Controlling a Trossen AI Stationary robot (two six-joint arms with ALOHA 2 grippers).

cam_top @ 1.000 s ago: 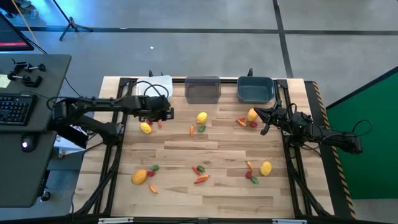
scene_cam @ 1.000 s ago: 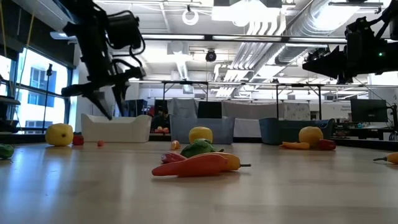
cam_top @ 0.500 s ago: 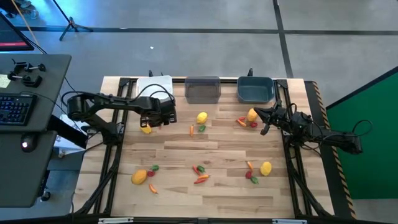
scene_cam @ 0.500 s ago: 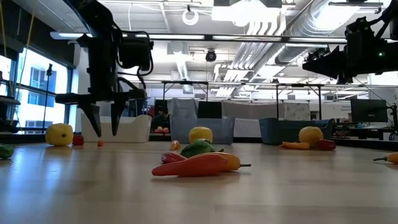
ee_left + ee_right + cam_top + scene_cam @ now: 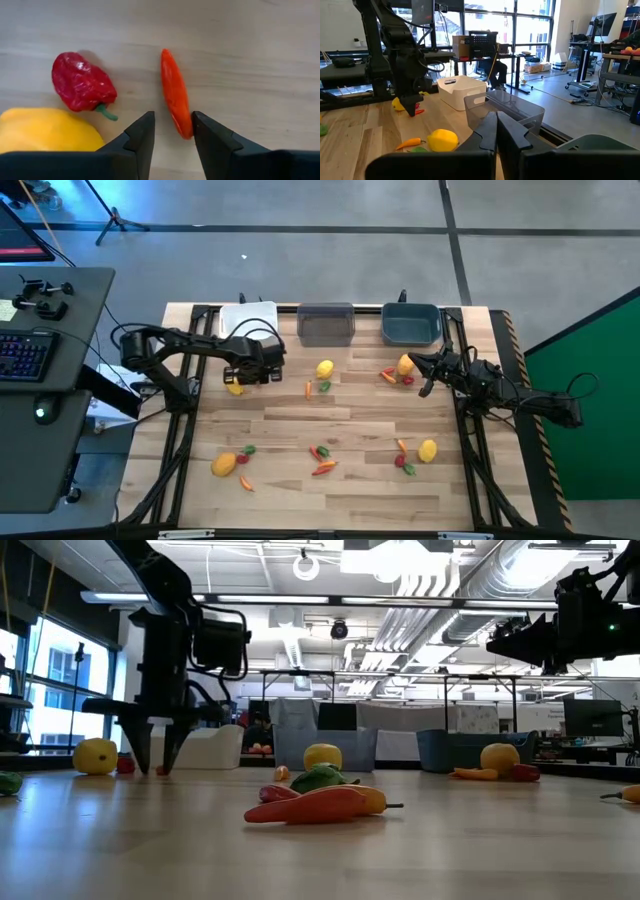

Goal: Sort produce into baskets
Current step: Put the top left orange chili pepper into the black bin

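Surface: wooden table (image 5: 300, 420), three baskets at twelve o'clock.
Left gripper (image 5: 172, 131): fingers parted, straddling the orange chili (image 5: 176, 99), not yet gripping.
Right gripper (image 5: 428, 385): clenched, empty, waiting at three o'clock.
Advice: centre on the chili, avoid the red pepper (image 5: 81, 88) at nine o'clock.

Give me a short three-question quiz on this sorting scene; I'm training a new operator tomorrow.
1. True or false: the left gripper is lowered around a slim orange-red piece.
2. Which bin sits between the white bin and the teal bin?
3. What lies beside the red pepper in the left wrist view: (a) a yellow fruit, (b) a green bit?

Key: 1 true; 2 the grey bin; 3 a.
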